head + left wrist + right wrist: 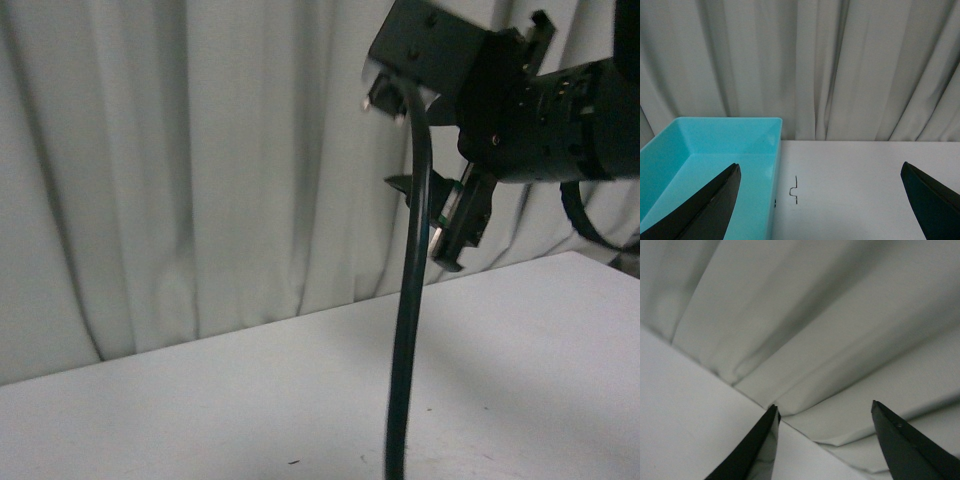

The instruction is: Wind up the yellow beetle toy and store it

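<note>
Currently, left gripper (820, 168): jaws spread wide, nothing between them. Turquoise rectangular plastic bin (715, 145) lies past 1 jaw, white tabletop (855, 170) beyond the gap. Right gripper (824, 408): jaws spread, empty, facing pale pleated curtain (840, 315). Yellow beetle toy: out of all 3 views.

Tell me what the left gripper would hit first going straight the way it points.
Probably the white curtain beyond the table. The open left gripper aims beside the turquoise bin, not into it, and the way over the table looks free, though depth is unclear.
</note>
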Robot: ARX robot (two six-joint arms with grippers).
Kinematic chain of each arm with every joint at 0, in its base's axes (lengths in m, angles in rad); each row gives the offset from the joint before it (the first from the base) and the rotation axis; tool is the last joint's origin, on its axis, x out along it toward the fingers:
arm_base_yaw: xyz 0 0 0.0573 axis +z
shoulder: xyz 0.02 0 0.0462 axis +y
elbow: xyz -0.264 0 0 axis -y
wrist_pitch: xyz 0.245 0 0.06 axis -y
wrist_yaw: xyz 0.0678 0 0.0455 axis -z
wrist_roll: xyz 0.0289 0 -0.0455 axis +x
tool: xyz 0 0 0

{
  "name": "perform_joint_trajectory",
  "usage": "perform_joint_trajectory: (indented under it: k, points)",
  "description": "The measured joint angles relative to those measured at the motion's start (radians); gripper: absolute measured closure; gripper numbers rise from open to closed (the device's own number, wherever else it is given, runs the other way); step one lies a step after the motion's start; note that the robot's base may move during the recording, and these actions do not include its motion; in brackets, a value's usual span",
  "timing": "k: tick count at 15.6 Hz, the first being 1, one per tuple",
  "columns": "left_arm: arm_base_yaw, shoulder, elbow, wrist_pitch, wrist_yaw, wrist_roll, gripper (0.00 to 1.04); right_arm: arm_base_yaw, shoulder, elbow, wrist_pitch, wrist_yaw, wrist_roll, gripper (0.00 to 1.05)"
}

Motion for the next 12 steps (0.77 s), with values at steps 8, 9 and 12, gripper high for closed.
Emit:
perform_joint_trajectory:
  k: [8, 9, 12]
  points:
    - [0.0, 0.0, 0.0, 0.0, 0.0, 0.0, 0.07, -0.013, -0.461, -0.419, 0.123, 0.035, 0.726, 1.03]
    - [0.0, 0.0, 0.0, 0.0, 0.0, 0.0, 0.07, -0.013, -0.496, -0.445, 0.114, 0.035, 0.729, 1.03]
    - [0.0, 0.0, 0.0, 0.0, 0.0, 0.0, 0.07, -0.013, -0.593, -0.507, 0.064, 0.035, 0.731, 1.03]
